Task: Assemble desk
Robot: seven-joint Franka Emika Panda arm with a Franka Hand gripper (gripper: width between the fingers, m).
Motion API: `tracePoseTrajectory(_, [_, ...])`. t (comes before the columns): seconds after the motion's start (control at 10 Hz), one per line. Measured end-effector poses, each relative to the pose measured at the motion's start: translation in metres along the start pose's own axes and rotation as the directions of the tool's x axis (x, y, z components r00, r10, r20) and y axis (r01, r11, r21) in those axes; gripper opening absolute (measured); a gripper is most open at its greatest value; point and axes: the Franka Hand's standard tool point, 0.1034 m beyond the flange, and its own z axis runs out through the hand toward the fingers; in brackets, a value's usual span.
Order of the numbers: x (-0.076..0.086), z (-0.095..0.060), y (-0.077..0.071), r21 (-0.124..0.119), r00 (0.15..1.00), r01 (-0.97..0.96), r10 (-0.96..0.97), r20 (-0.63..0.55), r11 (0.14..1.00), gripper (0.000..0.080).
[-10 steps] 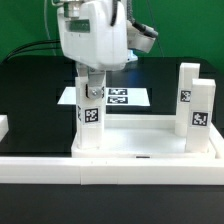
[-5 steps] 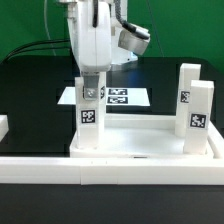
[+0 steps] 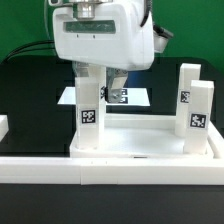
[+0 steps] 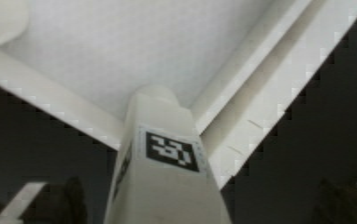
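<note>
The white desk tabletop (image 3: 140, 138) lies upside down, rim up, near the table's front. A white square leg (image 3: 90, 118) with a tag stands upright in its corner socket on the exterior view's left. Two more tagged legs (image 3: 199, 112) stand on the right. My gripper (image 3: 98, 88) hangs over the left leg's top, its fingers on either side of it. In the wrist view the leg (image 4: 166, 165) runs between my dark fingers (image 4: 50, 203), with a gap on each side, and the tabletop (image 4: 139, 45) lies beyond. The gripper (image 4: 196, 205) is open.
The marker board (image 3: 130, 98) lies flat behind the tabletop. A long white border rail (image 3: 110, 172) runs along the front edge, and a short white block (image 3: 3, 128) sits at the exterior view's left. The table is black, with a green backdrop behind.
My gripper has turned about the vertical over the left leg, so the wrist body now faces the exterior camera broadside. The legs and the tabletop have not moved.
</note>
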Motion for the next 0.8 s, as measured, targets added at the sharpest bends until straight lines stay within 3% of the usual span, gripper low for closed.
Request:
tracePoseTrajectory(0.4, [0.0030,0.0001,0.0037,-0.005,0.958,0.287,-0.287,0.011,0.958,0.0649])
tracePoseTrajectory(0.8, [0.0074,-0.0003,0.0080,-0.002,0.764,0.645,-0.645,0.010,0.764,0.0649])
